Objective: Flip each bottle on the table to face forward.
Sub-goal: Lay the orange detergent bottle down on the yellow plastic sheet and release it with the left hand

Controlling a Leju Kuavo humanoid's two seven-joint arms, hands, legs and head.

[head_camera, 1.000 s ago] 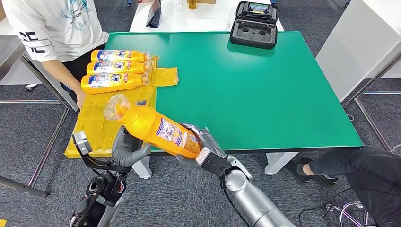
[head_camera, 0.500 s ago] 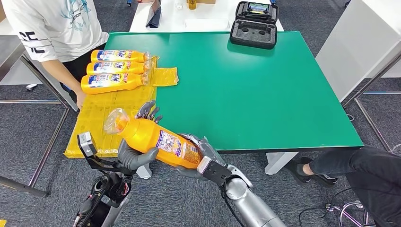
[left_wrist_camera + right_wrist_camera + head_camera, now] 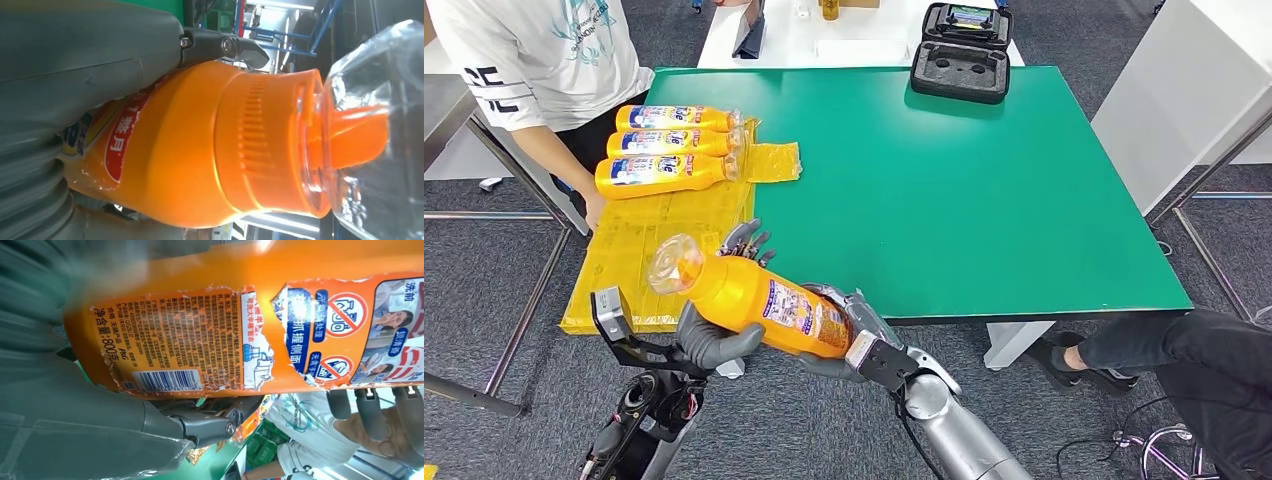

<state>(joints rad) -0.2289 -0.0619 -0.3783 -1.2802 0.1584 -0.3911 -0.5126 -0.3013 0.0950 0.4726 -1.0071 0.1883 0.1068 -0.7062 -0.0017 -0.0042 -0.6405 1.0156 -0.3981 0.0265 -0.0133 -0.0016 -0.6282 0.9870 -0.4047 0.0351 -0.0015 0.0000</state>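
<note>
While I watch from the head view, I see both hands holding one orange bottle (image 3: 754,300) up in the air, just off the near left corner of the green desk (image 3: 984,200). My left hand (image 3: 714,335) cups the bottle from below near its neck, and its dark fingers (image 3: 746,240) curl up behind the bottle. My right hand (image 3: 849,335) wraps around the fat bottom end. So the fingers of both hands are clamped on the same bottle. It lies tilted, with its clear cap (image 3: 672,262) pointing up and to the left.

From the left wrist view I see the orange neck and the clear cap (image 3: 380,125) very close, with the grey thumb (image 3: 90,55) pressed on the bottle's side. From the right wrist view I see a torn label (image 3: 190,345) with small print and a bar code on the bottle.

Three more orange bottles (image 3: 664,145) lie side by side on a yellow sheet (image 3: 654,235) at the far left side of the desk, caps pointing toward the middle. A person in a white shirt (image 3: 534,50) stands by that left edge. A black open case (image 3: 962,55) sits at the far edge of the desk.
</note>
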